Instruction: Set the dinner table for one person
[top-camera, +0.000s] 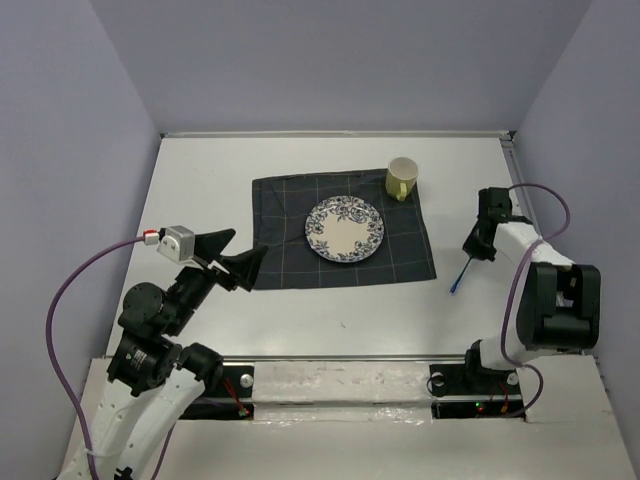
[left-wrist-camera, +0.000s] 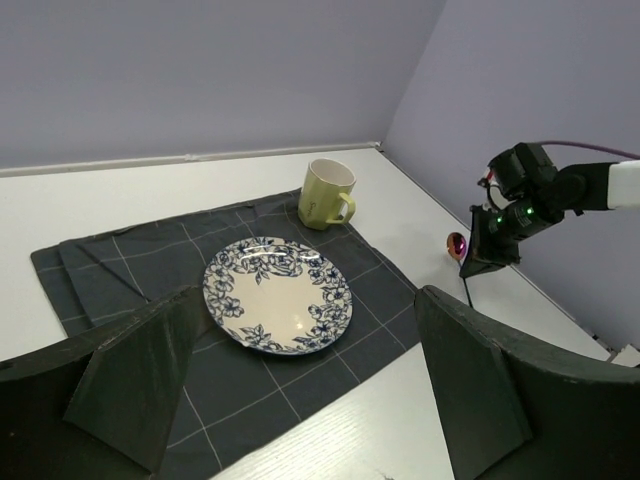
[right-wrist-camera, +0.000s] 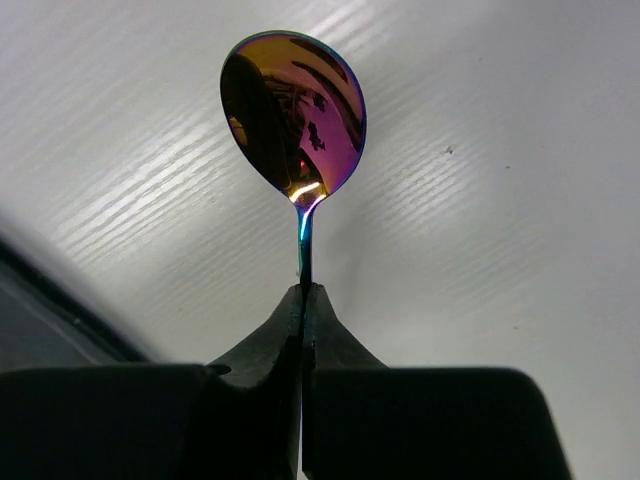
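Pale lavender walls close in on three sides of the dinner table (top-camera: 200, 200), a matte white top. A dark grid-lined cloth (top-camera: 290, 215) lies on it, about midway between the left and right edges and a little nearer the far edge. A blue floral plate (top-camera: 344, 229) sits on the cloth's middle, and a yellow-green mug (top-camera: 401, 178) stands upright on the cloth's far right corner, handle toward the near edge.

Toward the right edge, off the cloth, the right gripper (top-camera: 478, 247) has its fingers pinched together on the thin neck of an iridescent spoon (right-wrist-camera: 293, 110). The bowl sticks out just past the fingertips over bare white tabletop, and the blue handle trails back toward the near edge. From here I can't quite tell whether the spoon's lower end touches the tabletop or hangs just above it.

The left gripper (top-camera: 232, 257) is above the cloth's near left corner, fingers spread wide and holding nothing, pointed toward the plate.
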